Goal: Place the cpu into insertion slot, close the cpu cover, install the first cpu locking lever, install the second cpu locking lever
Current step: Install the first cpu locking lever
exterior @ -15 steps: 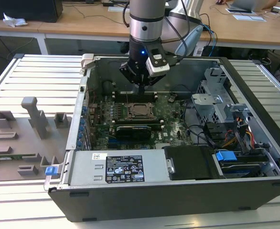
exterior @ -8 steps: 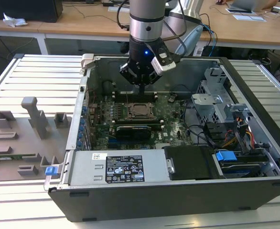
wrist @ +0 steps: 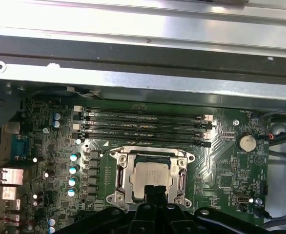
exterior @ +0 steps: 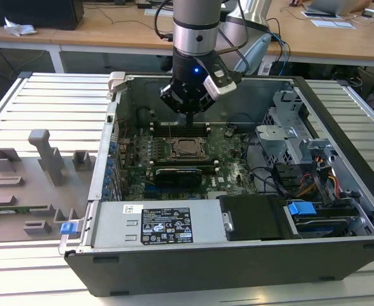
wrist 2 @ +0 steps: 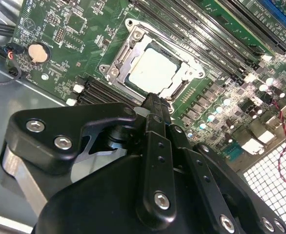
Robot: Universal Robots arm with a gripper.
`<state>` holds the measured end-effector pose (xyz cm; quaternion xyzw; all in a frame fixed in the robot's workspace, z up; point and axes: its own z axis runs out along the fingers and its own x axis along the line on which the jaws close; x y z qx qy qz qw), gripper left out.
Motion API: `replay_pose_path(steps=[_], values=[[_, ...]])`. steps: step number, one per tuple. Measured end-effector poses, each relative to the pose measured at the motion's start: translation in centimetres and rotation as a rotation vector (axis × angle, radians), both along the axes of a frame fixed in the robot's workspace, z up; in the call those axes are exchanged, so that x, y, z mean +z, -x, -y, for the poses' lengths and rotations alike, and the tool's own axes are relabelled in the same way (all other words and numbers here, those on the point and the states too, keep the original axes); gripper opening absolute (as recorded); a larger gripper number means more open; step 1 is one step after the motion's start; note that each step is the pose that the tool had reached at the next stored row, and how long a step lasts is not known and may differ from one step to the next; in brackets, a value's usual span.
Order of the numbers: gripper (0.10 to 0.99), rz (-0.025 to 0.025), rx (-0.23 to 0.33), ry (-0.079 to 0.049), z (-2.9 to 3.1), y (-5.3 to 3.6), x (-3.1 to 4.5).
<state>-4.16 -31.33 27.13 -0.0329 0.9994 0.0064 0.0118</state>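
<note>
The cpu (exterior: 188,148) (wrist 2: 153,70) (wrist: 150,176), a pale silvery square chip, lies flat in the insertion slot (wrist 2: 114,70) (wrist: 114,197) on the green motherboard inside the open computer case. The cpu cover (wrist 2: 133,46) (wrist: 145,153), a dark-silver frame, lies down around the chip's top. My gripper (exterior: 188,120) (wrist 2: 155,101) (wrist: 156,191) hangs just above the socket, toward its memory-slot side in the exterior view. Its black fingers are pressed together and hold nothing. In both wrist views the fingertips cover one edge of the chip.
Long black memory slots (wrist: 143,124) run beside the socket, and a black card (exterior: 180,173) lies on its near side. The case walls (exterior: 110,146), a power supply (exterior: 155,223), a drive cage (exterior: 289,137) and cables (exterior: 314,182) ring the board. Grey fixtures (exterior: 27,185) stand at the exterior view's left.
</note>
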Motion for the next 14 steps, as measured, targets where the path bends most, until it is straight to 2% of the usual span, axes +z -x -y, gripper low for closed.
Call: replay_pose_path(steps=[2,5,10,14], values=[[0.106,0.0001,0.0,0.0,0.0,0.06,0.0],[0.106,0.0001,0.0,0.0,0.0,0.61,0.0],[0.106,0.0006,0.0,0.0,0.0,2.15,0.0],[0.106,0.001,0.0,0.0,0.0,3.01,0.0]])
